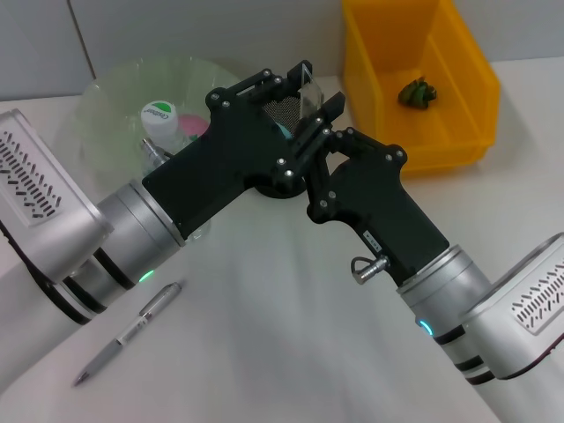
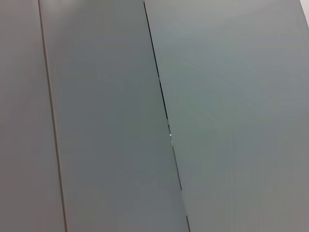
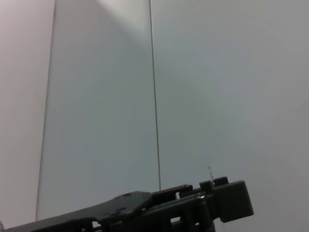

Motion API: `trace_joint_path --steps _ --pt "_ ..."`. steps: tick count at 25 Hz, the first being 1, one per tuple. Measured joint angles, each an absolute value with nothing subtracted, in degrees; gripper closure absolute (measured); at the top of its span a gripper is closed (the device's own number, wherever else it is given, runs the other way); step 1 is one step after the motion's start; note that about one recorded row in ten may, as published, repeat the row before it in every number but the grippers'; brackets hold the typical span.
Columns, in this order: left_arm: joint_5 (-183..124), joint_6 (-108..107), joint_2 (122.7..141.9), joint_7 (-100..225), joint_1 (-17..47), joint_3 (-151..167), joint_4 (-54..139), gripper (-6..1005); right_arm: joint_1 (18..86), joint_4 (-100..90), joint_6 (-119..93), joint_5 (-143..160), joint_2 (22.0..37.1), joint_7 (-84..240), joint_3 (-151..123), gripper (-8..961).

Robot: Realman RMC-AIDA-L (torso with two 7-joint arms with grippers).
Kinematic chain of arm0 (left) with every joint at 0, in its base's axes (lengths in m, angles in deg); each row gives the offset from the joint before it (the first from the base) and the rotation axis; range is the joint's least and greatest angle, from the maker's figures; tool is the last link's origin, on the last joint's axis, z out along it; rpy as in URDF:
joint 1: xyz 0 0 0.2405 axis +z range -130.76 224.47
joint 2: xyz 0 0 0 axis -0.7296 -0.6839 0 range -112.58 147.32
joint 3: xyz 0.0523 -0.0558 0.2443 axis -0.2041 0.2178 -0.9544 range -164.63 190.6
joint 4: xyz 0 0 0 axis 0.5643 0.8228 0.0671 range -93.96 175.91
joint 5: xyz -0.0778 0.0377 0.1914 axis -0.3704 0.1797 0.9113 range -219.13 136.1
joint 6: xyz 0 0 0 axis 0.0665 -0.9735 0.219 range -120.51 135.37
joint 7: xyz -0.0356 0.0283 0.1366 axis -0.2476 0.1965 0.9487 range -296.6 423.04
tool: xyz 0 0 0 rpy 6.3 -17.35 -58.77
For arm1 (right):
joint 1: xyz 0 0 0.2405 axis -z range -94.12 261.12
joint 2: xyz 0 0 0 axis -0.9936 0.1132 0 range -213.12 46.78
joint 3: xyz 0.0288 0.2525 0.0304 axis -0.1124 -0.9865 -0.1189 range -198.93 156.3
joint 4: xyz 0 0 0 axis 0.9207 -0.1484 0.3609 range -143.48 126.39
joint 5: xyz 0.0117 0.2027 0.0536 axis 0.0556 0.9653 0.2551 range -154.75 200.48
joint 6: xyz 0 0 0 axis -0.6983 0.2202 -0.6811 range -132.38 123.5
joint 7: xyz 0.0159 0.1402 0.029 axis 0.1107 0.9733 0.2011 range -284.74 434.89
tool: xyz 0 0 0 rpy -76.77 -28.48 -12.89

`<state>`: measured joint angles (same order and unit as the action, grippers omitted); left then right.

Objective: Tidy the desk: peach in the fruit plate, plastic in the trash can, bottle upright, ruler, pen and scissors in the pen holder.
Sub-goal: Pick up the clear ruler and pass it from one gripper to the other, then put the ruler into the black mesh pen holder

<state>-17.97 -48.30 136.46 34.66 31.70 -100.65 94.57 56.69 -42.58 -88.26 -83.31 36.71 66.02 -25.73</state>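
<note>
**Ruler at the holder, pen left to do**

Both end effectors meet over the pen holder (image 1: 284,115), which is mostly hidden behind them. The left end effector (image 1: 286,84) and right end effector (image 1: 328,119) flank the clear ruler (image 1: 308,88), which stands upright above the mesh; the left is over half open and the right nearly closed, but which one grips it I cannot tell.

Judged done: crumpled plastic (image 1: 419,92) lies in the trash can (image 1: 458,79), the bottle (image 1: 163,119) stands upright, and something pink that looks like the peach (image 1: 196,126) sits in the fruit plate (image 1: 123,97).

Left: the pen (image 1: 132,333) lies on the surface (image 1: 282,308), well apart. A blue sliver at the holder may be the scissors; unclear. Both wrist views show wall panels, the right one also a black end effector.
</note>
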Motion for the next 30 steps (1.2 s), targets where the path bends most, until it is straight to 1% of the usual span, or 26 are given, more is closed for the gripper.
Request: trace_joint_path --steps 7,14,16,23,27,29,30 --pt "-17.9 -49.5 136.46 34.7 31.6 -100.7 94.1 441 56.9 -42.6 -87.6 -82.9 36.7 65.9 -26.1 871" --pt "-17.9 -52.5 136.31 34.5 31.1 -100.4 93.1 433 57.0 -42.6 -87.1 -82.8 36.71 65.9 -26.6 940" --pt "-18.0 -52.8 136.23 33.7 31.3 -100.0 93.1 431 57.0 -42.5 -87.1 -82.9 36.71 66.0 -26.9 942" --pt "-17.7 -57.1 135.74 28.2 31.8 -95.8 90.4 207 58.5 -41.5 -89.9 -83.3 36.33 66.1 -28.8 944" --pt "-16.9 -60.9 135.41 26.9 31.8 -93.7 86.7 208 57.9 -39.6 -92.1 -83.3 36.04 67.1 -29.9 941" --pt "-15.9 -62.2 135.14 26.5 31.8 -92.9 85.3 209 56.6 -37.5 -93.1 -83.7 35.96 68.6 -30.7 939" --pt "-13.3 -64.1 134.68 26.3 31.7 -91.4 83.4 209 54.4 -33.4 -94.5 -85.0 35.93 71.7 -31.2 938"
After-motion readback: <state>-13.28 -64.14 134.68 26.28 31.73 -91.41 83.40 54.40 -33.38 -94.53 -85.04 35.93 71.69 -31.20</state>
